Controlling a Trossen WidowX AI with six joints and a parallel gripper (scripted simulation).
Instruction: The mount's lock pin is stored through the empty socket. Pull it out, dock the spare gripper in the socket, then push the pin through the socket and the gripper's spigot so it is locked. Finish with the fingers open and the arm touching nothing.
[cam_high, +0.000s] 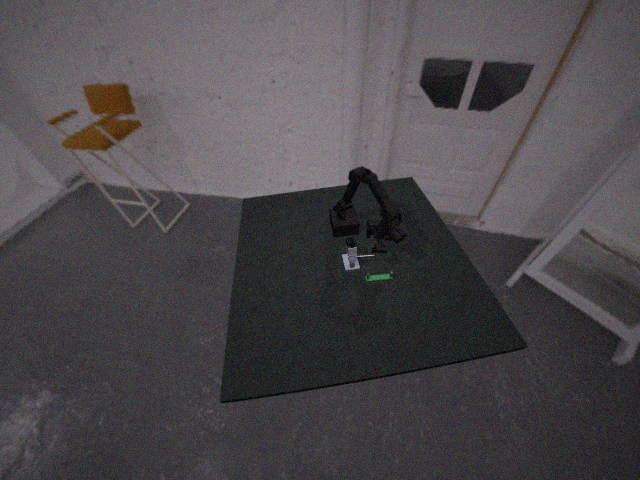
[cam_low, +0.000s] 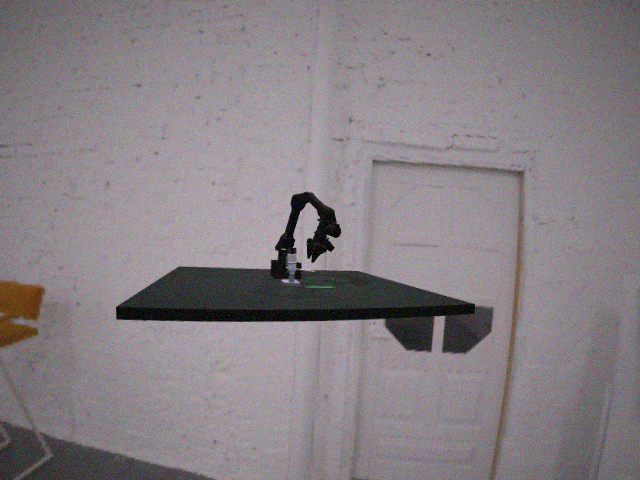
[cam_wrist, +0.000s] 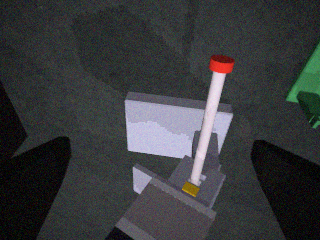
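Observation:
The mount's white base plate (cam_high: 346, 264) (cam_wrist: 155, 132) carries a grey upright (cam_high: 352, 254) (cam_low: 291, 259). The spare gripper seems to stand on it, with dark parts at its top; its spigot is hidden. The white lock pin (cam_high: 365, 255) (cam_wrist: 209, 117) sticks out sideways from the upright, with its red head (cam_high: 373, 255) (cam_low: 314, 271) (cam_wrist: 221, 64) at the free end. Its inner end meets the mount beside a yellow patch (cam_wrist: 190, 188); its depth inside is hidden. My gripper (cam_high: 379, 247) (cam_low: 320, 255) (cam_wrist: 162, 146) is wide open and empty, above the pin, its fingers apart from it.
A green cradle (cam_high: 379, 277) (cam_low: 320, 286) (cam_wrist: 306, 82) with raised ends lies beside the mount, on the pin-head side, and looks empty. The arm's base (cam_high: 344, 225) stands close behind the mount. All stand on a dark table top (cam_high: 361, 335) (cam_low: 232, 299).

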